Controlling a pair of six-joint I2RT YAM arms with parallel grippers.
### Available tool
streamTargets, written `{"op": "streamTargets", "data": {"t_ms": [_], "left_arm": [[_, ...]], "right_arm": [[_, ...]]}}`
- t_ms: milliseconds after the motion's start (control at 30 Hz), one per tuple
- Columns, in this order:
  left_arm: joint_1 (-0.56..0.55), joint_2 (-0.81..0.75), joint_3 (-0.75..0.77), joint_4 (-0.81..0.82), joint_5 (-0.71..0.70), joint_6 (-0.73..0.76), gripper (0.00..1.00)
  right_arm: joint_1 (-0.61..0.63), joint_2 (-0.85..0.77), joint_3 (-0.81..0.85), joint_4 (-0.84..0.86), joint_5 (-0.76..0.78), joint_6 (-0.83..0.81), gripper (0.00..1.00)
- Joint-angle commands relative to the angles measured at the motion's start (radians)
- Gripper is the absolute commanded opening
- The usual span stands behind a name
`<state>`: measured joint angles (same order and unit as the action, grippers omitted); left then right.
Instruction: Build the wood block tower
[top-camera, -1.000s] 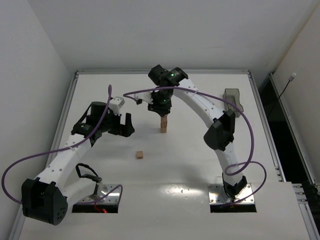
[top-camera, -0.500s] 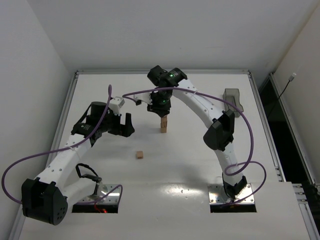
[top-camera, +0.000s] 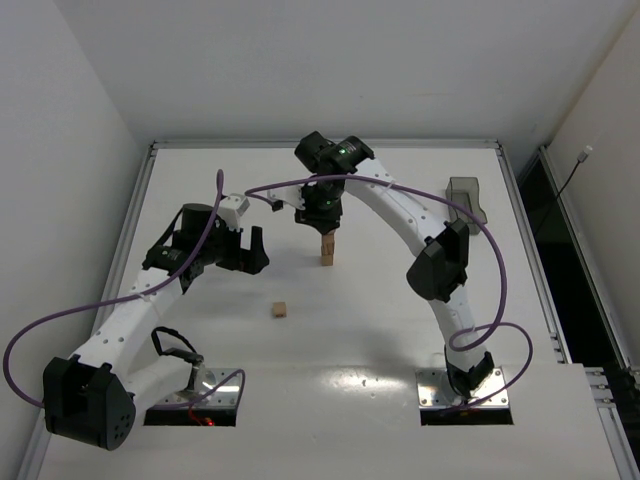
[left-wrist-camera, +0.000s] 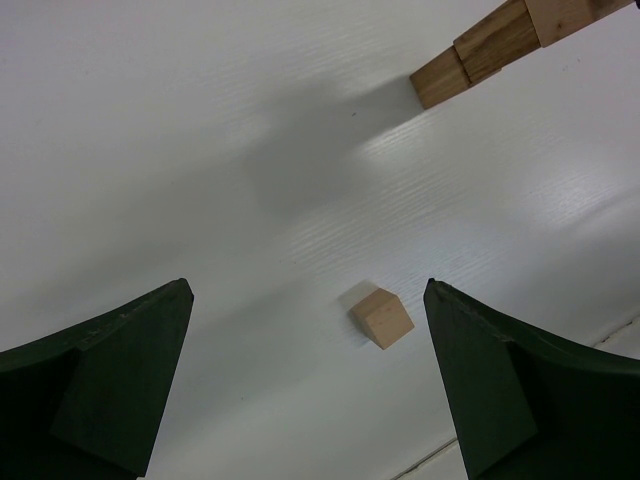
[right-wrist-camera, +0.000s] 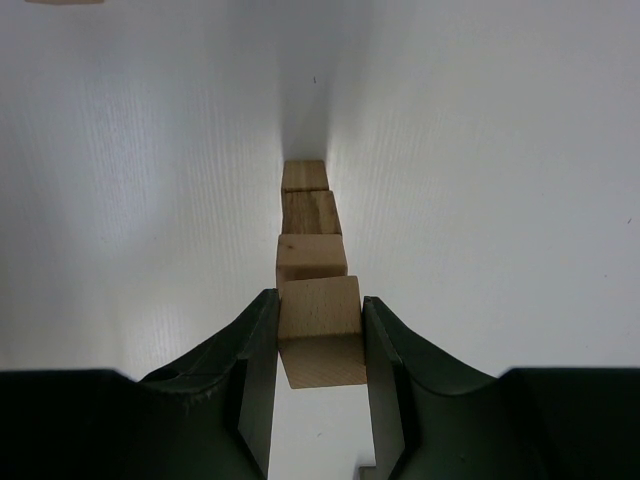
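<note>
Near the upper middle of the overhead view, the tower (top-camera: 327, 251) stands on the white tabletop (top-camera: 400, 330), with the right gripper (top-camera: 323, 226) directly above it. From the right wrist view, the right gripper (right-wrist-camera: 318, 320) is clamped on a top block (right-wrist-camera: 320, 335), one dark finger pressed against each side. Three stacked cubes of the tower (right-wrist-camera: 311, 215) run in a line beneath it. The top block sits slightly twisted against the cube under it, and whether the two touch cannot be told.

At the left of the overhead view, the left gripper (top-camera: 254, 251) hangs well apart from the tower with its jaws wide apart and nothing between them. Its wrist view shows a loose block (left-wrist-camera: 382, 317) lying on the tabletop between the two fingers (left-wrist-camera: 110, 380), lower in the frame than the tower (left-wrist-camera: 480, 50). Overhead, this loose block (top-camera: 281, 310) lies below and left of the tower. A grey box (top-camera: 467, 197) rests at the right edge of the tabletop.
</note>
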<state>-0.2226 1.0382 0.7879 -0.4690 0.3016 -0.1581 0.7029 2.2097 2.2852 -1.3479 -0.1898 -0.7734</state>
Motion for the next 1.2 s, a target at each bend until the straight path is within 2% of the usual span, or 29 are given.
{"op": "streamTargets", "data": {"t_ms": [0, 733, 1033, 1133, 1167], "left_arm": [[0.012, -0.023, 0.002, 0.026, 0.016, 0.009, 1.00], [0.012, -0.023, 0.002, 0.026, 0.016, 0.009, 1.00], [0.022, -0.023, 0.002, 0.026, 0.016, 0.009, 1.00], [0.022, -0.023, 0.002, 0.026, 0.016, 0.009, 1.00], [0.022, -0.023, 0.002, 0.026, 0.016, 0.009, 1.00]], "right_arm": [[0.007, 0.002, -0.004, -0.060, 0.004, 0.013, 0.03], [0.017, 0.012, -0.023, -0.060, 0.004, 0.003, 0.08], [0.017, 0.012, -0.023, -0.060, 0.013, 0.003, 0.27], [0.017, 0.012, -0.023, -0.060, 0.013, 0.003, 0.38], [0.017, 0.012, -0.023, -0.060, 0.013, 0.003, 0.47]]}}
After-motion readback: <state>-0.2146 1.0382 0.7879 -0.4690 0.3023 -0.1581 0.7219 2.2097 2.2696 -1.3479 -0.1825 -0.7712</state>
